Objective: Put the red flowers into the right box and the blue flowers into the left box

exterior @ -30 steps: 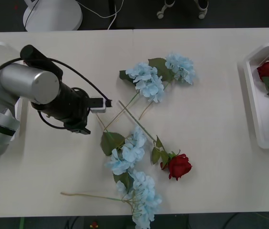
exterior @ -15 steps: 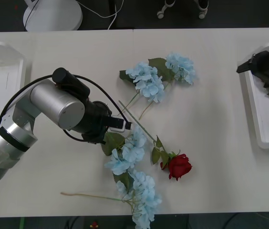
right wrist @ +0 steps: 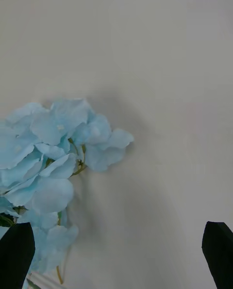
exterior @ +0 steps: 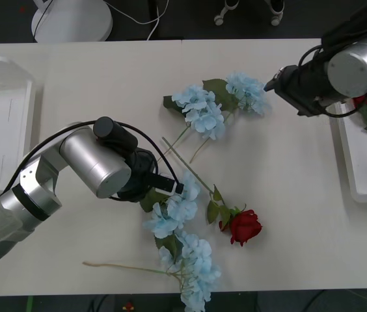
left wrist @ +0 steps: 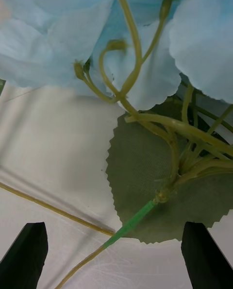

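Blue flowers [exterior: 174,208] on surface centre, stems crossed with rose [exterior: 244,225]; left hand [left wrist: 116,250] released above leaf junction, right hand [right wrist: 116,250] released by upper cluster [right wrist: 53,158]; risk: tangled stems dragged along, leaf pinched instead of stem

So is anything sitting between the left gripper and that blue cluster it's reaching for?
Nothing visible. The left gripper is open right at a blue flower in the middle of the table; its stem junction and green leaf lie bare between the fingers.
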Robot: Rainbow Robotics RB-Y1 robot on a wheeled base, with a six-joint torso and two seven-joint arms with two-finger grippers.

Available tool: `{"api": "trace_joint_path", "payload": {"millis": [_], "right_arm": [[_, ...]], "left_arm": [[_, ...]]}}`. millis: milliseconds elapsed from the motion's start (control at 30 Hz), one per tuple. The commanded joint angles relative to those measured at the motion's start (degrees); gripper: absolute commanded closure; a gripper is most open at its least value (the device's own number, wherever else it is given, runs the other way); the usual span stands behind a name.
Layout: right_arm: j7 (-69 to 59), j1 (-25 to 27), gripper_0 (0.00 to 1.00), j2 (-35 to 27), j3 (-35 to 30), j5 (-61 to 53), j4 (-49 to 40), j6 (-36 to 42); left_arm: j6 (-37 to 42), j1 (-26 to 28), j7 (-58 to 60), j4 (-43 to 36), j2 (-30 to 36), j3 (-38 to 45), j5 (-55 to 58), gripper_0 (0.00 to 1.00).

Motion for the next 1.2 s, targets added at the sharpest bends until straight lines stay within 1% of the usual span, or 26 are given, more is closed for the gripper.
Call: {"api": "trace_joint_path", "payload": {"millis": [33, 133, 267, 300, 333, 367, 400, 433, 467, 633, 833, 1033, 1200], "right_arm": [[-0.2, -5.6, 0.00, 6.1, 3.1, 3.8, 4.2, -0.8], [-0.4, -6.5, 0.00, 10.2, 3.3, 7.5, 8.0, -0.9], [-0.3, -6.7, 0.00, 13.4, 3.3, 10.5, 11.0, -1.8], [-0.4, -6.7, 0.00, 14.0, 3.3, 10.8, 11.6, -2.0], [-0.3, -6.7, 0.00, 14.9, 3.3, 11.5, 12.4, -2.4], [-0.2, -6.6, 0.00, 15.2, 3.3, 11.9, 12.9, -2.4], [-0.2, -6.6, 0.00, 15.6, 3.3, 12.2, 13.2, -2.4], [-0.2, -6.7, 0.00, 16.1, 3.3, 12.6, 13.8, -2.4], [-0.2, -6.6, 0.00, 16.5, 3.3, 12.9, 14.0, -2.4], [-0.1, -6.7, 0.00, 19.2, 3.3, 15.5, 17.9, -4.3], [0.0, -7.4, 0.00, 22.1, 3.2, 17.6, 22.4, -7.2], [0.3, -9.4, 0.00, 24.3, 3.3, 18.0, 26.9, -8.9], [0.1, -10.5, 0.00, 25.9, 3.3, 18.4, 30.8, -11.1]], "left_arm": [[-1.3, -1.6, -0.2, -1.1, 0.4, -2.0, -2.2, 0.22], [-1.7, -1.6, -0.2, 0.8, -0.9, -2.1, -2.8, 0.22], [-3.3, -1.6, -0.2, 3.4, -2.4, -2.3, -3.8, 0.23], [-3.6, -1.6, -0.2, 4.0, -2.8, -2.3, -4.1, 0.25], [-3.9, -1.6, -0.2, 4.6, -3.2, -2.7, -4.9, 0.32], [-4.1, -1.6, -0.2, 4.7, -3.4, -2.9, -5.3, 0.43], [-4.1, -1.6, -0.2, 4.8, -3.5, -3.0, -5.8, 0.58], [-4.1, -1.6, -0.2, 4.8, -3.6, -3.1, -6.0, 0.85], [-4.1, -1.6, -0.2, 4.8, -3.5, -3.1, -6.0, 0.99], [-4.1, -1.9, -0.2, 4.6, -3.1, -3.2, -4.7, 1.00], [-2.9, -1.9, -0.2, 1.5, -0.9, -1.1, -1.8, 1.00], [2.6, -1.5, -0.2, -5.3, 3.0, 7.2, 5.7, 1.00], [6.3, -0.1, -0.2, -8.8, 4.6, 18.8, 12.1, 1.00]]}}
